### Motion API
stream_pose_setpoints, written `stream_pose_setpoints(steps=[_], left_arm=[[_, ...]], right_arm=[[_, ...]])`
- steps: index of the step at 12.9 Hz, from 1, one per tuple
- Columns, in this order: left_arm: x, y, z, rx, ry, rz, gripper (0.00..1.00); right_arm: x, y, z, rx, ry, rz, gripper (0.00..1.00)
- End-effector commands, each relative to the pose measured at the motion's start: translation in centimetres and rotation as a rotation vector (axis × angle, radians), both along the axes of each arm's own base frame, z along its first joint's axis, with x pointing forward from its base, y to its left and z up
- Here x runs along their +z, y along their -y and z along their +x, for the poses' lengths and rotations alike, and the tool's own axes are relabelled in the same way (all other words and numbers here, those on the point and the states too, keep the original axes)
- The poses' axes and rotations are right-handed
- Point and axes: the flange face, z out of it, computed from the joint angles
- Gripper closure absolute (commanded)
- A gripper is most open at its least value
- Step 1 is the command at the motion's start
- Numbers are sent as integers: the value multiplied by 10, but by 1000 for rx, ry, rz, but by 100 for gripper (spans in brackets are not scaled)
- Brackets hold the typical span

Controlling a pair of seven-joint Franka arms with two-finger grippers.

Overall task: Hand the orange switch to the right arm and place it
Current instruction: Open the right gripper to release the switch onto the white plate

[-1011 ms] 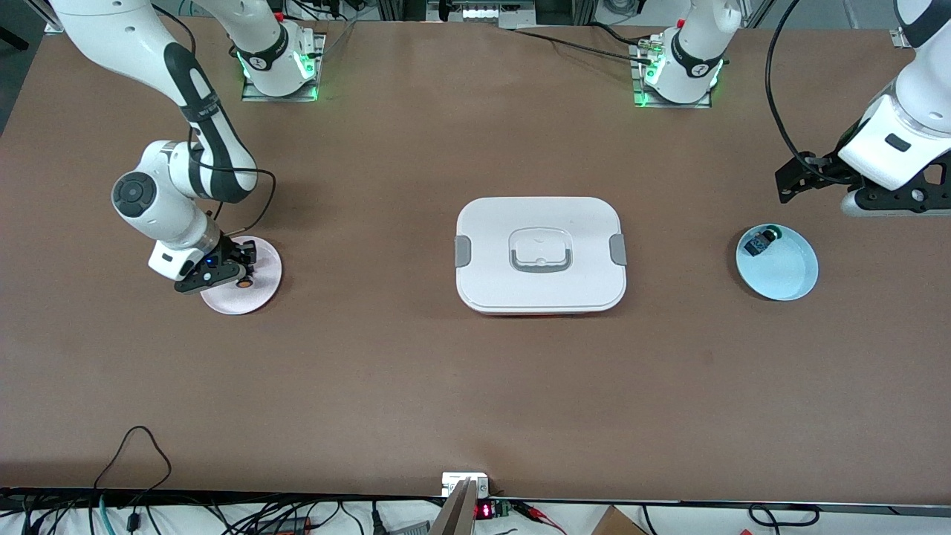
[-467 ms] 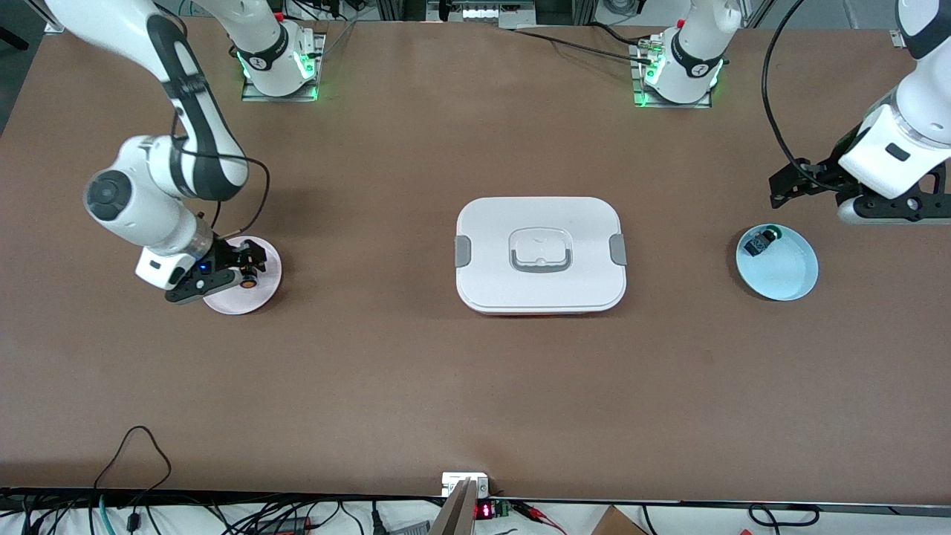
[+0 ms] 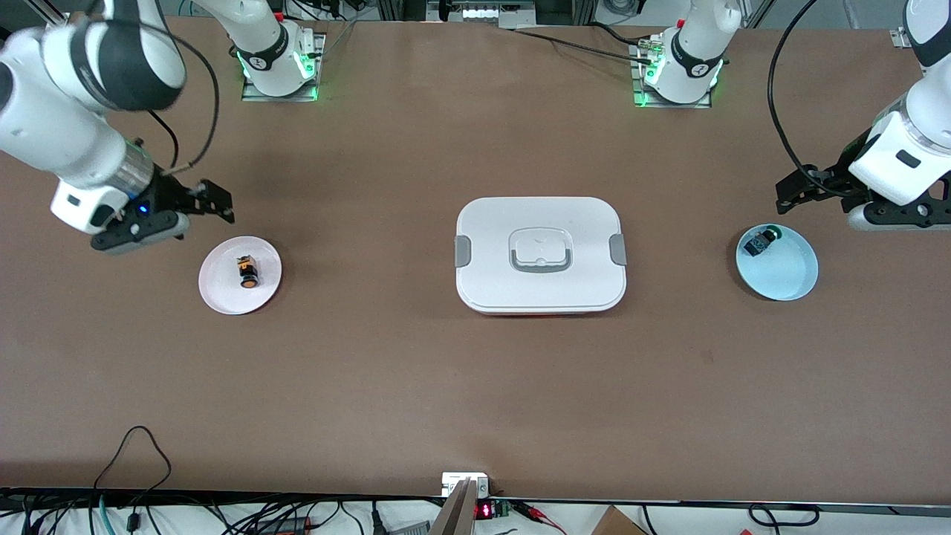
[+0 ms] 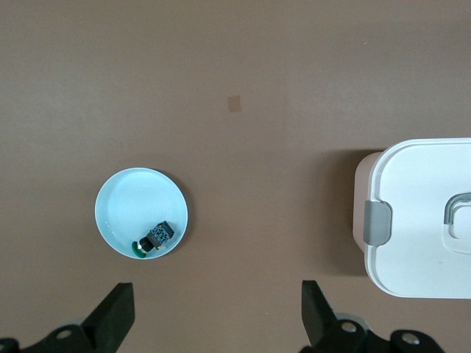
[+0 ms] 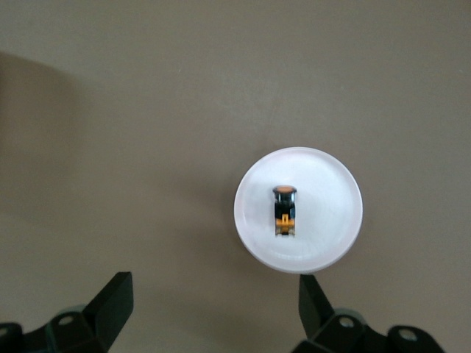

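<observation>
**Inspector A:** We find the orange switch (image 3: 248, 272) lying on its side on the pink plate (image 3: 223, 296), which sits well toward the right arm's end of the table from the white lidded container (image 3: 540, 254). Nothing grips it. The right gripper (image 3: 195, 204) hangs in the air with its fingers spread wide and empty, above bare table beside the plate, toward the arms' bases from it.

**Inspector B:** Agreed. The right wrist view shows the switch near the plate's centre, clear of both fingers (image 5: 110, 305). We judge the placing step done and the task at or close to its end; what remains is for the right arm to draw clear without touching the plate.

**Inspector A:** And the left arm?

**Inspector B:** It waits. The left gripper (image 3: 799, 195) hangs open and empty beside the pale blue plate (image 3: 787, 286), at the left arm's end of the table from the container. That plate holds the green-capped switch (image 3: 759, 242), near its rim.

**Inspector A:** Limits to record: the left arm runs off the front view's edge, and each wrist view shows only the fingertips. The container's contents are hidden under its lid. We cannot tell whether the orange switch rests stably or could roll.
</observation>
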Motion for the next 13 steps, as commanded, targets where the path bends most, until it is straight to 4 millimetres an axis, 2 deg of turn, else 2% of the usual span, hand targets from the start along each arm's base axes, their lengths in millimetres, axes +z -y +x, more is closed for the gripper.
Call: stream_pose_setpoints(steps=[1, 2, 3, 8, 13], left_arm=[[7, -1, 4, -15, 8, -25, 0], [7, 0, 5, -17, 9, -25, 0], [7, 3, 4, -21, 9, -26, 0], [7, 3, 4, -21, 9, -26, 0], [7, 3, 4, -21, 9, -26, 0]], right_arm=[[65, -14, 10, -9, -12, -46, 0], [83, -15, 13, 0, -6, -59, 0], [92, -16, 14, 8, 3, -64, 0], [84, -11, 13, 38, -39, -60, 0], [82, -18, 13, 34, -49, -60, 0]])
